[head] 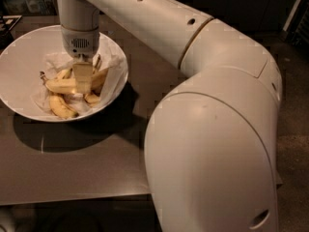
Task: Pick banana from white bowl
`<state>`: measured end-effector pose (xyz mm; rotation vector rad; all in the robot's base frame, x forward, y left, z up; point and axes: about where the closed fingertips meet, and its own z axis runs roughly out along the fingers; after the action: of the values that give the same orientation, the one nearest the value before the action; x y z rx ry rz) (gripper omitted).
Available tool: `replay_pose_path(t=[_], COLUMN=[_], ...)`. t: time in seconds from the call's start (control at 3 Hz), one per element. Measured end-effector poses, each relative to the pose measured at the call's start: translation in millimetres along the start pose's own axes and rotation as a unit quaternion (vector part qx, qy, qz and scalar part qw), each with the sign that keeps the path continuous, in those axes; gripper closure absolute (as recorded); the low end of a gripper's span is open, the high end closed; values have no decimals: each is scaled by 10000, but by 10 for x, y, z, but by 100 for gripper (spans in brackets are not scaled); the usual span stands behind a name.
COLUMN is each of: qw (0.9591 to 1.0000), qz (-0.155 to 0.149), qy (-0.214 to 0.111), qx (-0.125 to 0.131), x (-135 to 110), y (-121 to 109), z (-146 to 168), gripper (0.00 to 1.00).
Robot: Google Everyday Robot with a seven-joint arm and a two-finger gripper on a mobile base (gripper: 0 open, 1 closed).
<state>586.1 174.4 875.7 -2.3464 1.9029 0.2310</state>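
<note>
The white bowl (19, 57) stands on the dark table at the upper left. It holds several bananas on crumpled white paper. The longest, pale yellow banana (59, 85) lies roughly level across the middle of the pile. A shorter banana (60, 108) lies below it, and others sit to the right. My gripper (82, 80) reaches straight down into the bowl from the wrist (78, 30) and sits over the right-middle part of the long banana, covering it.
The dark table (87, 168) has its front edge near the bottom of the view. My big white arm and its elbow housing (212, 149) fill the right half and hide the table's right side. Dark clutter stands behind the bowl at the top left.
</note>
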Motion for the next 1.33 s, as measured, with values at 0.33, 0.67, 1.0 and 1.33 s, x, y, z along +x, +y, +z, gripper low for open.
replay_pose_path(t=[0.33,0.67,1.0,1.33], qw=[10000,9998,9980,9957], qz=[0,23,3,32], qy=[0,-151,-450,-617], qx=[0,159,444,683], x=[0,-18,27,95], y=[0,-7,166,433], z=[0,-33,-214,-446], gripper=[99,100,100,100])
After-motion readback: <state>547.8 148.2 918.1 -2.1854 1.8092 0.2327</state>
